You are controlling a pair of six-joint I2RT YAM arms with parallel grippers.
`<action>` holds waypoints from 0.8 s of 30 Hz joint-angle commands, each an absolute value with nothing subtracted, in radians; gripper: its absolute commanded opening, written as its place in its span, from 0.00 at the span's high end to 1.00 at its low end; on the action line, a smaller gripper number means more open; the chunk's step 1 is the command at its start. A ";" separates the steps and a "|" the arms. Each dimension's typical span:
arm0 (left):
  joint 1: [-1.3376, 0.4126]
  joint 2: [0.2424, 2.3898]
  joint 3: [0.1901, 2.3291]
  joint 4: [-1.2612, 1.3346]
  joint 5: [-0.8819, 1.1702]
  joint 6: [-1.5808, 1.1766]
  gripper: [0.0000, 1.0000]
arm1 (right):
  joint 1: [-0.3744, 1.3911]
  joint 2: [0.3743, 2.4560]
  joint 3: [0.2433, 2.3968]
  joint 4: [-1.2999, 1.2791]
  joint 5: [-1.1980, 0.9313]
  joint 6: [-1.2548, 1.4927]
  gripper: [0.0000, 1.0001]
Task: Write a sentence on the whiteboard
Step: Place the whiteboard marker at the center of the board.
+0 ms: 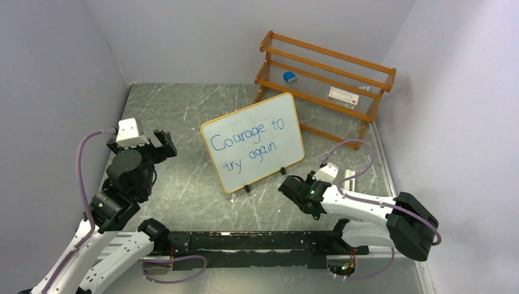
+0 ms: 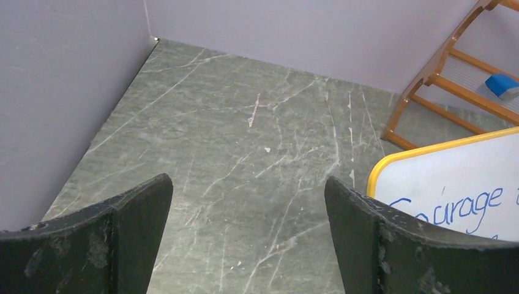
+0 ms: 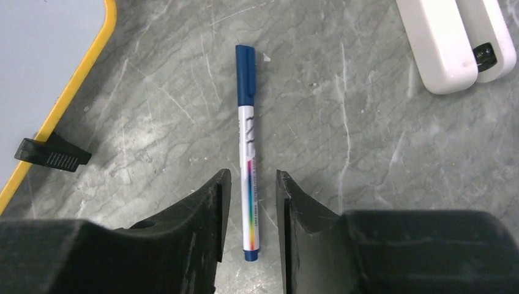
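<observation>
The right claw (image 3: 252, 174) hangs low over the table (image 1: 183, 110), and its two fingers stand only a little apart. Between them lies a blue-capped marker (image 3: 247, 131), flat on the table, with the cap pointing away from the claw and the lower end of the barrel in the narrow gap. A thin strip of table shows on each side of the barrel, so the fingers seem not to press it. The left claw (image 2: 248, 184) is spread wide and holds nothing; it hovers above bare table near the left edge. The whiteboard (image 1: 245, 179) stands tilted on its black clip feet at the middle of the table, between the two arms and a bit farther back. It carries the sentence (image 1: 245, 138) in blue, "Courage to try again", on two lines. One clip foot (image 3: 52, 153) and the orange frame are seen left of the marker in the right wrist view. Near the right edge of the table lies a white plastic object (image 3: 447, 43) with a small black part, well apart from the marker. At the far right corner stands an orange wooden rack (image 1: 343, 59). One of its shelves holds a small blue item (image 1: 290, 77); the same shelf holds a flat white item with a red mark (image 1: 343, 95). What these two are, I cannot tell.
</observation>
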State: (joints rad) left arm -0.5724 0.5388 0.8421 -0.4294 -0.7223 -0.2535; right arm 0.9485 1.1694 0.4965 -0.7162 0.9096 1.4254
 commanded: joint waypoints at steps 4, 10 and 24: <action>-0.562 0.497 0.834 -0.431 -0.750 -0.258 0.02 | 0.973 1.104 0.537 -0.771 0.938 1.447 0.48; -0.563 0.453 0.844 -0.504 -0.749 -0.282 0.02 | 0.973 0.989 0.629 -0.823 1.030 1.294 0.14; -0.563 0.273 0.848 -0.628 -0.661 -0.279 0.03 | 0.973 0.737 0.853 -0.870 1.178 0.846 0.00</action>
